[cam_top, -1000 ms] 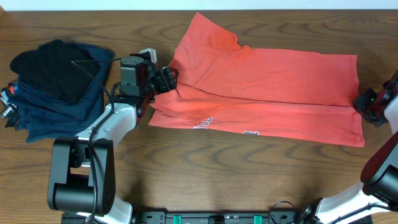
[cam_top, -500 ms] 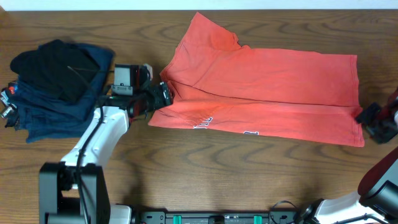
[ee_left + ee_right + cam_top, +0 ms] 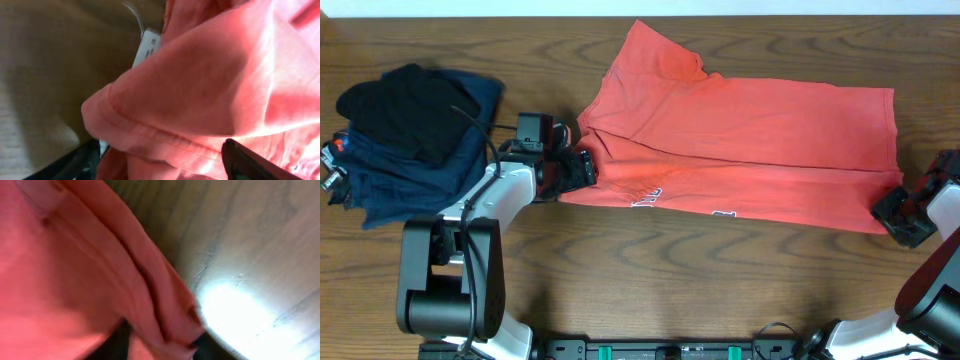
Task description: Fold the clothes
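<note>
The coral-red T-shirt (image 3: 750, 130) lies across the table, folded lengthwise, with white lettering (image 3: 645, 195) along its front edge. My left gripper (image 3: 585, 168) is at the shirt's left edge. In the left wrist view its fingers (image 3: 160, 155) are wide apart around a fold of red cloth (image 3: 225, 75), with the white neck tag (image 3: 149, 47) just beyond. My right gripper (image 3: 892, 212) is at the shirt's front right corner. In the blurred right wrist view its fingers (image 3: 162, 342) sit on either side of the bunched hem (image 3: 75, 255).
A pile of navy folded garments (image 3: 410, 175) with a black garment (image 3: 410, 105) on top sits at the left, close to my left arm. Small red-and-white objects (image 3: 328, 165) lie at the far left edge. The wooden table (image 3: 650, 270) shows in front of the shirt.
My left gripper has slid toward the front along the shirt's left edge. My right gripper has moved from the middle of the right edge to the front right corner and onto the hem.
</note>
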